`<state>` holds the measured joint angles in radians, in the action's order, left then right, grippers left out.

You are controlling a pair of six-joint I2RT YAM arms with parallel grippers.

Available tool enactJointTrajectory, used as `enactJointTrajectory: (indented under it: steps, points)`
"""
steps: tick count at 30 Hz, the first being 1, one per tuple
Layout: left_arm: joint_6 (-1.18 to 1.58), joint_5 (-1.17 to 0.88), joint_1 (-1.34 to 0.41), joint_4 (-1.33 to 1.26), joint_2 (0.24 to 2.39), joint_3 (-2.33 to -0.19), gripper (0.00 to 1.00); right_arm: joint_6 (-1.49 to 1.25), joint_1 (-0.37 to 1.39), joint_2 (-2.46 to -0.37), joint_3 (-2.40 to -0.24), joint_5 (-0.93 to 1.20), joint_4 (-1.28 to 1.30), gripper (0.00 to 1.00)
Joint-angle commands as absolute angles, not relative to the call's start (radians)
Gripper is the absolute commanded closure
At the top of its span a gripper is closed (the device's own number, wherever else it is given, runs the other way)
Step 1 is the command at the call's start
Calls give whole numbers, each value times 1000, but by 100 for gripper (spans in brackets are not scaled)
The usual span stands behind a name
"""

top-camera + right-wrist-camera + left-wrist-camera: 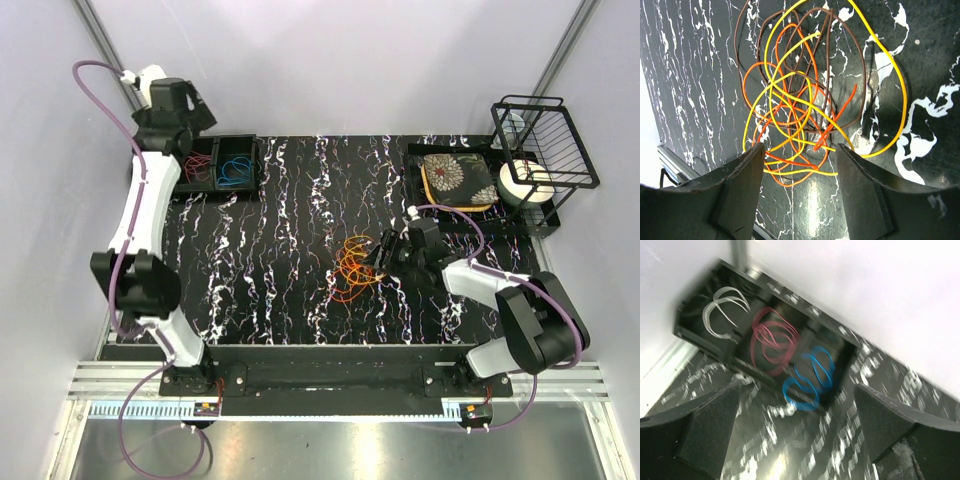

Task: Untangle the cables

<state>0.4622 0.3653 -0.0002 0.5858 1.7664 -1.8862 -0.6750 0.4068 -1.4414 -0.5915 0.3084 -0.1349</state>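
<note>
A tangle of thin orange, yellow and brown cables [352, 268] lies on the black marbled table, near the middle; it fills the right wrist view [805, 100]. My right gripper [800, 160] is open, just at the near edge of the tangle, holding nothing; in the top view it sits right of the tangle [385, 252]. A black divided tray [248, 182] at the back left holds a blue loop [810, 377], a red loop [772, 340] and a whitish-grey loop [722, 312] in separate compartments. My left gripper [795, 425] is open and empty above the table in front of that tray.
A black tray [414, 160] at the back right holds a flowered dark cushion [457, 178]. A black wire rack [545, 140] with a white bowl [525, 182] stands at the far right. White walls enclose the table on three sides.
</note>
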Motion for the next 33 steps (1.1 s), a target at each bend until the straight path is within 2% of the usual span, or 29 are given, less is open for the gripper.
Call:
enactJointTrajectory:
  steps: [1,4,9,14,17,25,33]
  points:
    - [413,315,-83,682,1638,-1836,1,-672,407,-1393,-571,318,-189,34]
    - [400,316,-173,722,1556,-1764,1,-672,407,-1388,-568,319,-189,34]
    - [431,304,-342,715,1436,-1485,2,-675,407,-1367,-554,313,-196,34]
    - [506,223,-454,640,1341,-1191,7,-673,407,-1344,-537,311,-209,34]
    - [549,187,-529,606,1321,-1099,13,-673,405,-1344,-534,314,-212,34]
    - [598,26,-655,390,1376,-943,24,-684,407,-1316,-517,285,-210,34]
    - [578,-74,-664,250,1537,-982,29,-703,407,-1235,-466,245,-235,37]
